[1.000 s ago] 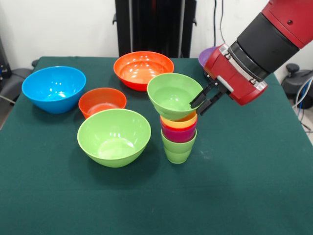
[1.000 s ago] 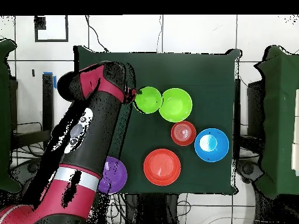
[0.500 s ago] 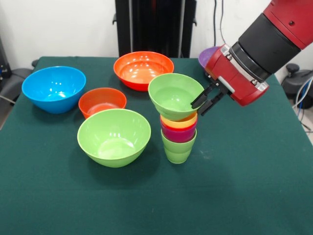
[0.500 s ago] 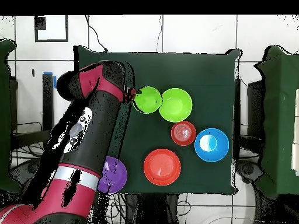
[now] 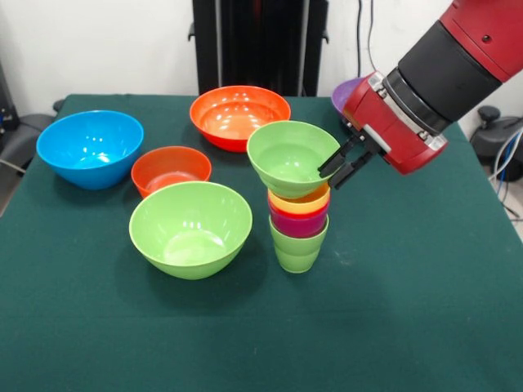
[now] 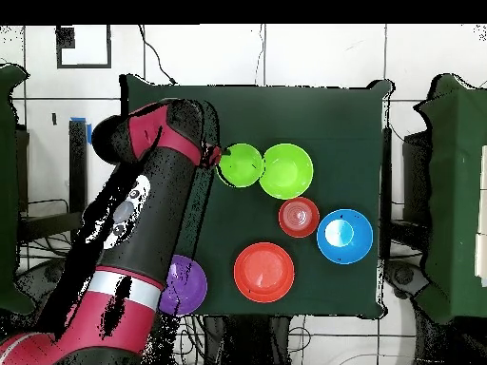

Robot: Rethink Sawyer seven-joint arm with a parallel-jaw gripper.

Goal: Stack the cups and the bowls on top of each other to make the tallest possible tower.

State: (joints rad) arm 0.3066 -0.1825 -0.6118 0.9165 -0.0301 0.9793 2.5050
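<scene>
Green bowl (image 5: 292, 158) sits tilted atop the cups (image 5: 298, 226) right of centre; the end effector (image 5: 337, 169) pinches its rim, so any sideways tug could topple everything.

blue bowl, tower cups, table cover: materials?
Blue bowl: looks like glossy plastic, bright highlights inside. Tower cups: likely the same plastic, smooth shiny walls. Table cover: seems dark green cloth, matte, no glare.

arm (image 5: 458, 57): red shell | black cuff | gripper (image 5: 341, 163): 2 black fingers
</scene>
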